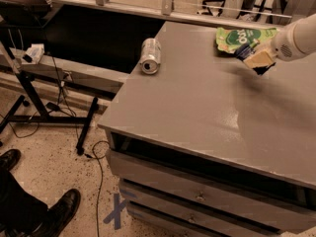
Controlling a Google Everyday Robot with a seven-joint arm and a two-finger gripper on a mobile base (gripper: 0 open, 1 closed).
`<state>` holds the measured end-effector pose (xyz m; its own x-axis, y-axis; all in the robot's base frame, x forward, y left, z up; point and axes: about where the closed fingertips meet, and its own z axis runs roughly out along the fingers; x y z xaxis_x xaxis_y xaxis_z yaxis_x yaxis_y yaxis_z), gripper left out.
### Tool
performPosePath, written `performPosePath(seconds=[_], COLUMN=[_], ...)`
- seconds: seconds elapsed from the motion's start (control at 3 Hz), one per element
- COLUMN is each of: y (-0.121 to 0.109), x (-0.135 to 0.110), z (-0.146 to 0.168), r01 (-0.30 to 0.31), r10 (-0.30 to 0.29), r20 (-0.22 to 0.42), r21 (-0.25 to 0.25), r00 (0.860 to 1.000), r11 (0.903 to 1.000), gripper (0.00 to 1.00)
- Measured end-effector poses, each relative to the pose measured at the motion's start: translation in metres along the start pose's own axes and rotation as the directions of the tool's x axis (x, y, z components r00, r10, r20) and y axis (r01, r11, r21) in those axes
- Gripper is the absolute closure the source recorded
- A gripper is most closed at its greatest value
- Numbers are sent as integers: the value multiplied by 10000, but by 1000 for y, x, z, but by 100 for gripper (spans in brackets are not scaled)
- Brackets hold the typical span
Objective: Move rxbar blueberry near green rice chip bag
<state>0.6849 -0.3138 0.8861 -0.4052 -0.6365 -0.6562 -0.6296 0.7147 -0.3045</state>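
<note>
The green rice chip bag (241,37) lies on the grey table (197,107) at its far right. My gripper (257,61), on a white arm coming in from the right edge, hovers just in front of and to the right of the bag. It is shut on the rxbar blueberry (242,52). Only a dark blue end of the bar shows at the gripper's left side, right by the bag's near edge. The rest of the bar is hidden behind the tan fingers (258,59).
A silver soda can (150,56) lies on its side near the table's far left edge. The table's front has drawers (197,196). A black stand (44,98) with cables is on the floor to the left. A person's black shoes (54,214) are at the bottom left.
</note>
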Motion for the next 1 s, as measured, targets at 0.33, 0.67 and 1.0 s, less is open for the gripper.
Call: performPosePath(seconds=[0.33, 0.67, 1.0], y=[-4, -2, -2], x=[0, -3, -5], z=[30, 55, 71], r01=[-148, -199, -168], r10=[154, 218, 195], r20=[166, 282, 318], r21=[-318, -660, -822], r00=[9997, 9994, 9993], r11=[9994, 9976, 9965], gripper=[83, 59, 36])
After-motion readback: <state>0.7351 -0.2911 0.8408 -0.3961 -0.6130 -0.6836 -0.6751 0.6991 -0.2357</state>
